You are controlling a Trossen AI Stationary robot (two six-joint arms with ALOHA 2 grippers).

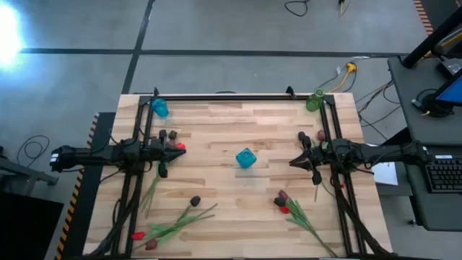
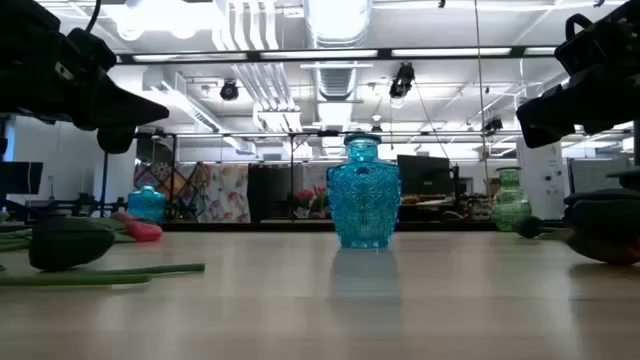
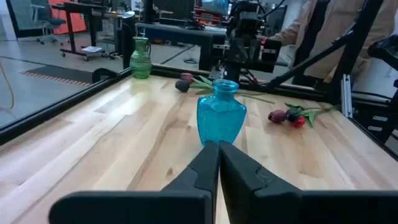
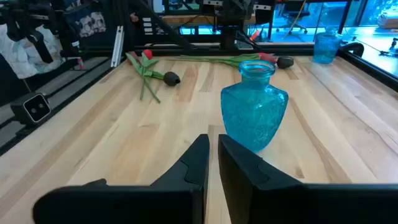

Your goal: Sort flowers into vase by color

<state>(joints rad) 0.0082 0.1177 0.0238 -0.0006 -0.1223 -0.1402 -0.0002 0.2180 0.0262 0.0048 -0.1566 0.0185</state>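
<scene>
Both dark two-finger hands pinched narrow, empty: left hand [image 3: 219,163], right hand [image 4: 212,163]. Turquoise patterned glass vase [image 1: 245,158] sits between them on the wooden counter [image 1: 216,130], red and dark tulips [image 1: 285,204] scattered nearby.

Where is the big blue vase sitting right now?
In the high view the big blue vase stands upright at the middle of the table, between the left claw and right claw, touching neither.
</scene>
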